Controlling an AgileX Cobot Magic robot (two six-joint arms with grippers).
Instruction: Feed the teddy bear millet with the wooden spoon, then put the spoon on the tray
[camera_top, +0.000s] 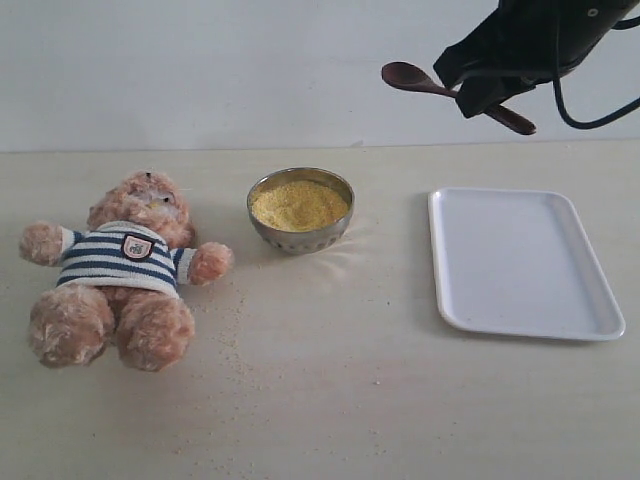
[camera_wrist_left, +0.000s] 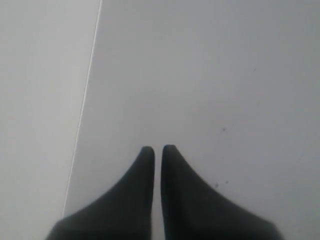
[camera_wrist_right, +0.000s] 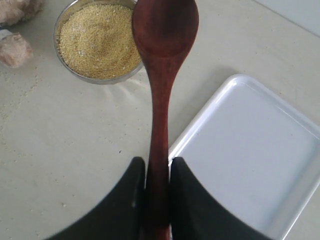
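Observation:
The teddy bear (camera_top: 122, 268) in its striped shirt lies on its back at the left of the table. Yellow millet (camera_top: 298, 205) fills a steel bowl (camera_top: 300, 240) in the middle, also in the right wrist view as millet (camera_wrist_right: 97, 42). My right gripper (camera_top: 478, 98) hangs high above the table between bowl and tray, shut on the handle of the wooden spoon (camera_top: 412, 78); the spoon (camera_wrist_right: 162, 60) points its empty oval bowl toward the steel bowl. The white tray (camera_top: 600, 320) lies at the right. My left gripper (camera_wrist_left: 157, 148) is shut, facing a plain pale surface.
Stray grains (camera_top: 232, 335) are scattered on the table in front of the bear. A pale wall rises behind the table. The tray's rim (camera_wrist_right: 200, 122) lies to the right of the spoon handle in the right wrist view.

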